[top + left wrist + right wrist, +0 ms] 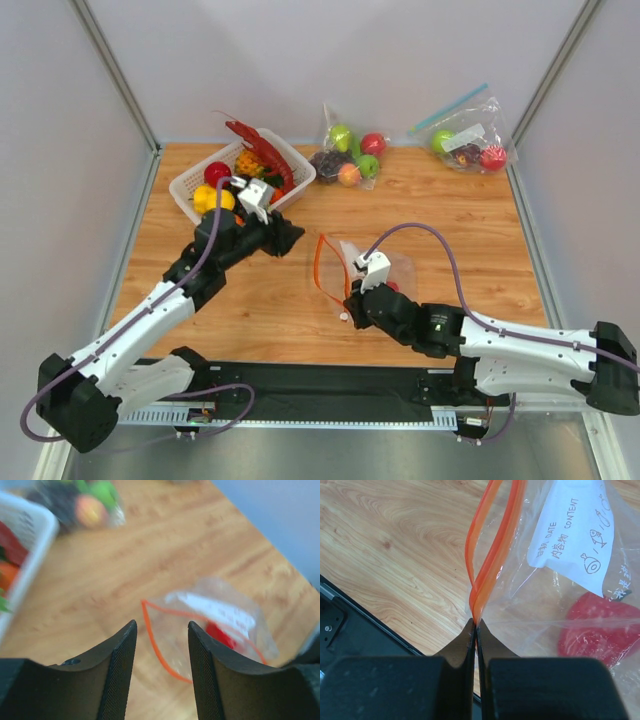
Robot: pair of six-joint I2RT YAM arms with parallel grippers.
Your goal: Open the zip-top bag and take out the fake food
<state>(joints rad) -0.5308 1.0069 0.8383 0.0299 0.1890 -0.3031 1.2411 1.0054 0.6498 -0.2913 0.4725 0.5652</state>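
Note:
The zip-top bag (368,262) lies on the table's middle, its orange-red zip strip (319,268) standing open in a loop. A glossy red piece (600,630) is inside, beside the white label (572,535). My right gripper (476,625) is shut on the near end of the zip strip, where both strips meet. My left gripper (161,630) is open and empty, above the table left of the bag's mouth (155,645). The dark-red lobster (262,152) lies in the white basket (188,186). I cannot pick out the carrot with certainty.
The basket at the back left also holds round yellow and red fruits. A clear bag of green apples and grapes (348,155) lies at the back middle. A clear bag with a blue zip strip (468,142) lies at the back right. A black rail (330,380) runs along the near edge.

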